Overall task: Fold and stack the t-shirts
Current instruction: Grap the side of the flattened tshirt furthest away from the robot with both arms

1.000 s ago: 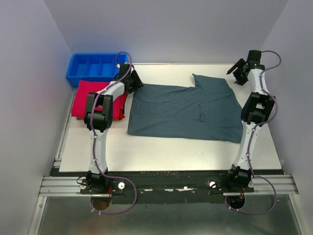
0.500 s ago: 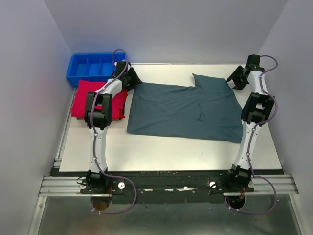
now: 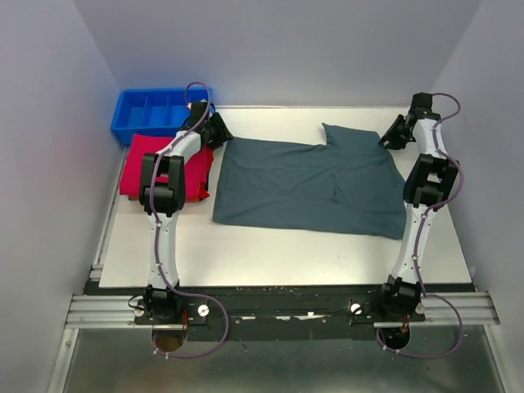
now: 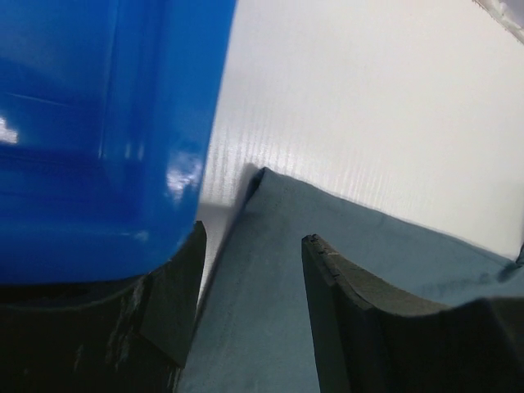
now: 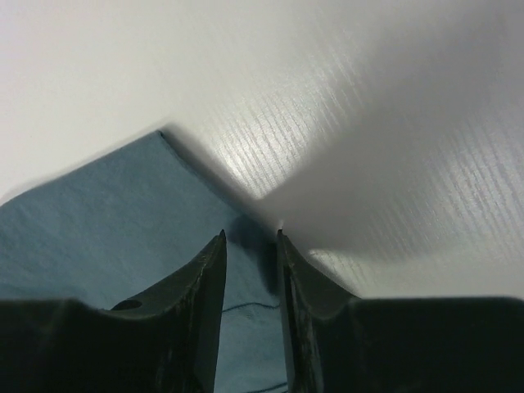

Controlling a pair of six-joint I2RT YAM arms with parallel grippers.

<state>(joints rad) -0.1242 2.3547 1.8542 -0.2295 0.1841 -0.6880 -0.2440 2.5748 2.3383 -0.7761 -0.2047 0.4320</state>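
The white table (image 3: 286, 246) takes up most of the top view. A grey-blue t-shirt (image 3: 311, 184) lies spread flat across its middle and right part, with one sleeve sticking out toward the far edge. At the left edge of the table lies a folded red t-shirt (image 3: 143, 160), partly under the left arm. Just beyond it, in the far left corner, stands a blue bin (image 3: 155, 110) with dividers. The left gripper (image 3: 214, 131) sits low at the far left corner of the grey-blue shirt, close beside the bin. In its wrist view its fingers (image 4: 327, 295) are spread well apart with the shirt's corner (image 4: 270, 327) lying between them, nothing gripped, and the bin wall (image 4: 98, 123) is just to the left. The right gripper (image 3: 391, 135) sits at the far right corner of the same shirt. In its wrist view its fingers (image 5: 209, 286) are only narrowly parted, astride the cloth's edge (image 5: 106, 221) where it meets the bare table (image 5: 368, 123). It does not look closed on the cloth.
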